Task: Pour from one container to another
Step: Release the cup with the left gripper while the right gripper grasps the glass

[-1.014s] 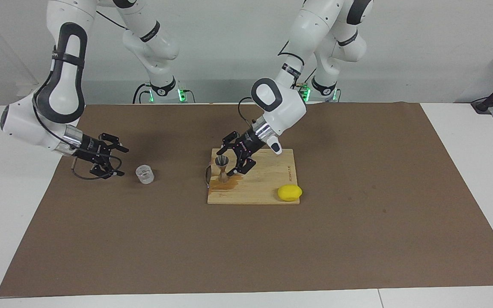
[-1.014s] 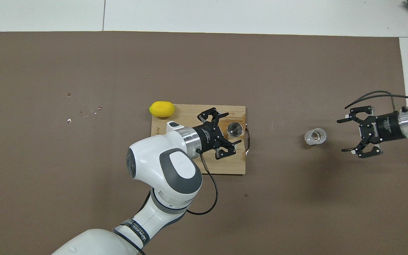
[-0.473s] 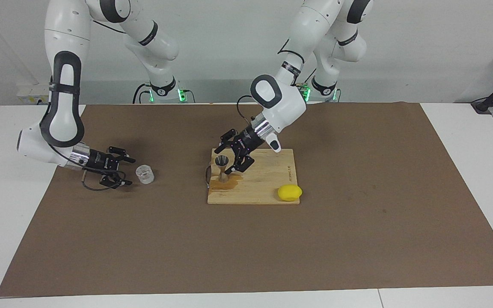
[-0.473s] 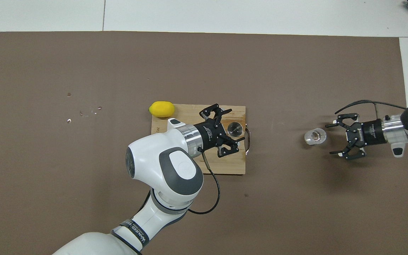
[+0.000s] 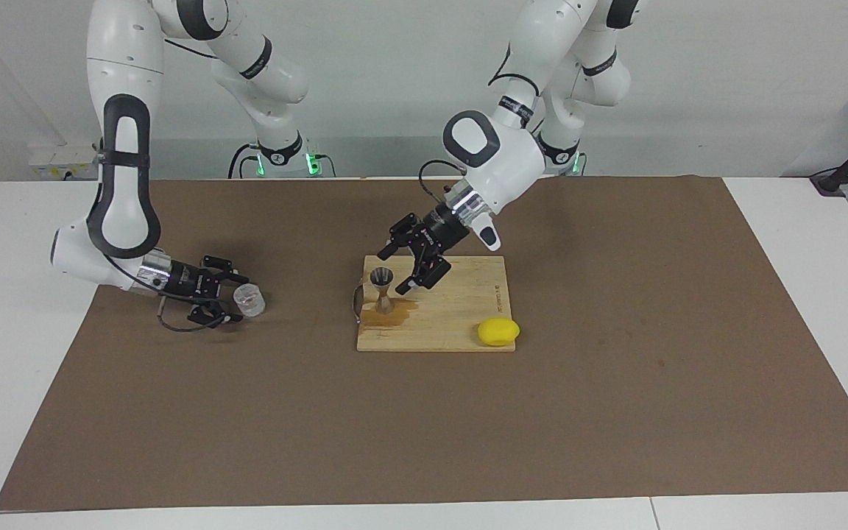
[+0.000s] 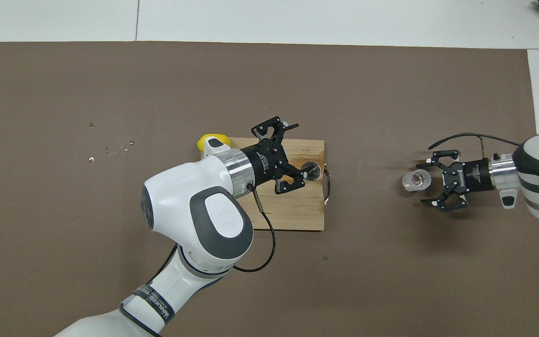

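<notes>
Right gripper [image 5: 230, 297] stood open beside clear cup [image 5: 249, 299], frame's left. Left gripper [image 5: 408, 262] hung open over jigger [image 5: 382, 290] on board [image 5: 461, 313], centre.

A small clear cup [image 5: 249, 299] with a ribbed wall stands upright on the brown mat toward the right arm's end of the desk. A silvery hourglass-shaped jigger [image 5: 382, 291] stands upright on the wooden board [image 5: 461, 309], at its edge nearest the cup, well apart from it.
</notes>
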Robot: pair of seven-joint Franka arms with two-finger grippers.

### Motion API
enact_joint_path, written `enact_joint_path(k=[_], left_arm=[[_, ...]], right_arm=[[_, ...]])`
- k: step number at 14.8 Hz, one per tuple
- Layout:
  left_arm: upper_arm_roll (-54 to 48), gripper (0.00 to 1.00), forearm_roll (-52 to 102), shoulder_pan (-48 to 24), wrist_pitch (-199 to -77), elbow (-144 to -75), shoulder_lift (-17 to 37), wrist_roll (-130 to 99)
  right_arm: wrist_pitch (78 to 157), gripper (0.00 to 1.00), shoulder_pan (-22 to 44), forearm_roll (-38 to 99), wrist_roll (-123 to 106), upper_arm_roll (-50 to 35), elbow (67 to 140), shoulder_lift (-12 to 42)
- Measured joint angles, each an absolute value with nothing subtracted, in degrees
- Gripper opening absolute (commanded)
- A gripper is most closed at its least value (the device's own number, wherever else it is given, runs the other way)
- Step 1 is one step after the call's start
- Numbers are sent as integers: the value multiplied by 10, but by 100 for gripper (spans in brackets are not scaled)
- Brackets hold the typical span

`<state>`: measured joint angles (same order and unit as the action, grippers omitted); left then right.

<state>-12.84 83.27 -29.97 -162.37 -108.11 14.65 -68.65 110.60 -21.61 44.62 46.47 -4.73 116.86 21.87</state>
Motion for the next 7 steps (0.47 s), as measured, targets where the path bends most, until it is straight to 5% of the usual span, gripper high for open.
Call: enact_joint_path(k=[3,7], left_arm=[[-126,100,768,-251,-1624,-1089,126,-686],[-124,100,636,-172,-1622,-1100,108,-687]], right_arm=[[1118,88,-209,449,465,-47,1172,219],[1118,3,-206,449,465,-47,1172,218]])
